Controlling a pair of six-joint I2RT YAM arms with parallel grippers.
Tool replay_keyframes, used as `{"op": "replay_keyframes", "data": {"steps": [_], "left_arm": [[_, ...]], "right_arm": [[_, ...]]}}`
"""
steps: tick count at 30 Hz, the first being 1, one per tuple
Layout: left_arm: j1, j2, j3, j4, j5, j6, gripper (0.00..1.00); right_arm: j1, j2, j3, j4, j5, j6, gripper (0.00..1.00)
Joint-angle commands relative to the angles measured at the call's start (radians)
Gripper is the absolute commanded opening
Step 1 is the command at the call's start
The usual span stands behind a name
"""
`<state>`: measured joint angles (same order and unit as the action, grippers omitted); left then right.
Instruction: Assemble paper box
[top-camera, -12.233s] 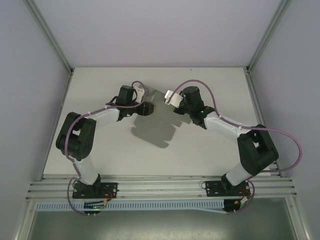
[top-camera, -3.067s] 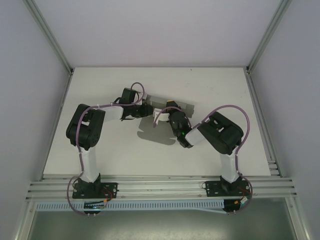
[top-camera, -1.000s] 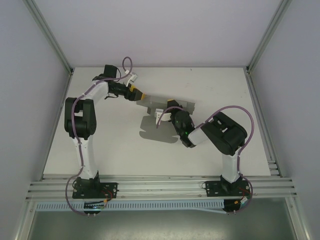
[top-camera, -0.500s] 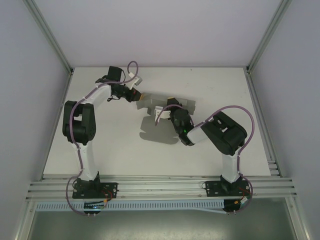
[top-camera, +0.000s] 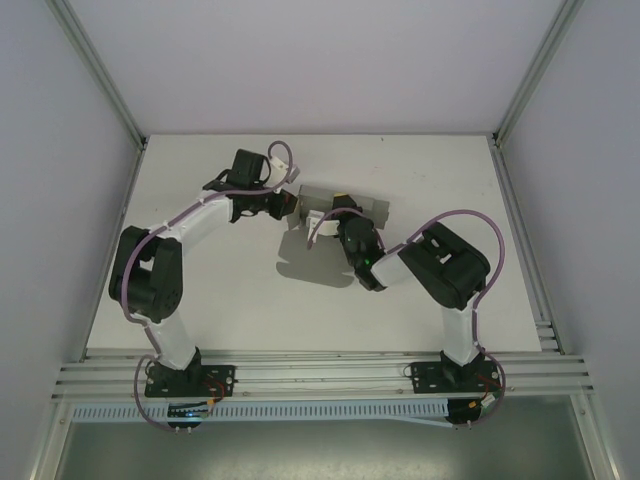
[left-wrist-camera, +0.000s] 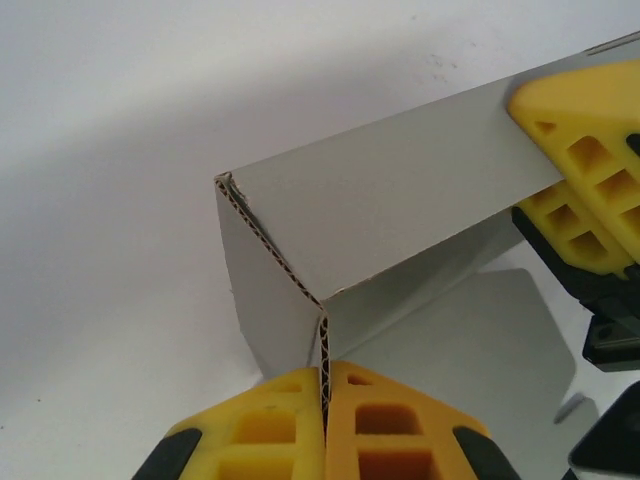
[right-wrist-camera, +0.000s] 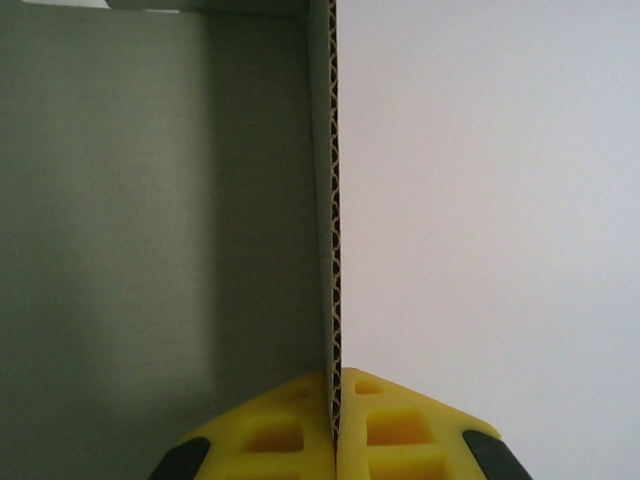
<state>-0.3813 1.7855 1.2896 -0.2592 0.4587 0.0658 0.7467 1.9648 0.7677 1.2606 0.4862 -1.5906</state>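
Left tool (left-wrist-camera: 324, 385): yellow pads (left-wrist-camera: 262, 425) closing tight on the cut edge of a standing wall of the paper box (left-wrist-camera: 400, 190). The card's fluting is showing right at the pad line. Just ahead of this tool, the pinched wall is meeting a longer wall at a folded corner. Near the middle of that longer wall the right tool's yellow finger is bearing on the card.

Right tool (right-wrist-camera: 335, 385): pads clamping a wall edge-on, with the card running straight away from the tool. A grey panel is lying to its left and the bare surface (right-wrist-camera: 500, 200) to its right.

From overhead, both tools are working the same piece the left at its left end, the right near its middle. The box (top-camera: 372, 208) is sitting out beyond the arms toward the far half of the surface, only part-formed.

Handling, as a guess: thin corrugated card, probably very light. It looks stiff across a panel but ready to hinge at the scores. The smooth face may be slipping under the pads, and hard pinching may be crushing the flutes. Best hold seems to be on a wall edge close to a fold, not out on a flap tip.
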Motion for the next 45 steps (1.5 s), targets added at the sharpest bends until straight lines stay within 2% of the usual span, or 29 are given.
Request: {"op": "replay_keyframes", "data": {"steps": [1,5,9,11,17,22,24,27,28,30,31,37,41,45], "left_arm": [[-0.059,-0.030,-0.030,0.034,0.074,-0.054,0.02],[-0.084,-0.018,-0.064,0.092,0.096,-0.102,0.05],[-0.093,-0.010,-0.119,0.124,0.010,-0.116,0.18],[-0.093,-0.015,-0.146,0.134,-0.027,-0.116,0.18],[-0.091,-0.042,-0.217,0.193,-0.059,-0.142,0.34],[-0.091,-0.059,-0.250,0.221,-0.153,-0.170,0.38],[-0.090,-0.070,-0.256,0.214,-0.169,-0.168,0.50],[-0.091,-0.110,-0.269,0.214,-0.197,-0.158,0.61],[-0.091,-0.122,-0.273,0.216,-0.216,-0.155,0.68],[-0.089,-0.146,-0.286,0.225,-0.264,-0.155,0.93],[-0.087,-0.156,-0.292,0.230,-0.286,-0.161,0.98],[-0.016,-0.221,-0.292,0.220,-0.369,-0.265,0.98],[0.114,-0.220,-0.251,0.184,-0.319,-0.354,0.98],[0.186,-0.123,-0.170,0.139,-0.310,-0.367,0.98]], "right_arm": [[0.000,-0.004,0.023,0.038,0.008,0.033,0.00],[-0.001,-0.015,0.003,0.043,0.005,0.060,0.00],[-0.007,-0.014,-0.037,0.065,-0.019,0.074,0.00],[-0.009,-0.021,-0.062,0.066,-0.034,0.093,0.00],[-0.011,-0.029,-0.101,0.068,-0.047,0.093,0.00],[-0.009,-0.046,-0.121,0.069,-0.056,0.092,0.00],[-0.008,-0.050,-0.131,0.067,-0.057,0.093,0.00],[-0.009,-0.049,-0.142,0.068,-0.051,0.092,0.00],[-0.009,-0.045,-0.143,0.068,-0.047,0.088,0.00],[-0.008,-0.038,-0.149,0.073,-0.038,0.088,0.00],[-0.007,-0.038,-0.154,0.073,-0.044,0.084,0.00],[-0.004,-0.060,-0.167,0.075,-0.044,0.093,0.00],[0.002,-0.042,-0.164,0.074,-0.033,0.078,0.00],[0.005,-0.035,-0.162,0.076,-0.031,0.068,0.00]]}}
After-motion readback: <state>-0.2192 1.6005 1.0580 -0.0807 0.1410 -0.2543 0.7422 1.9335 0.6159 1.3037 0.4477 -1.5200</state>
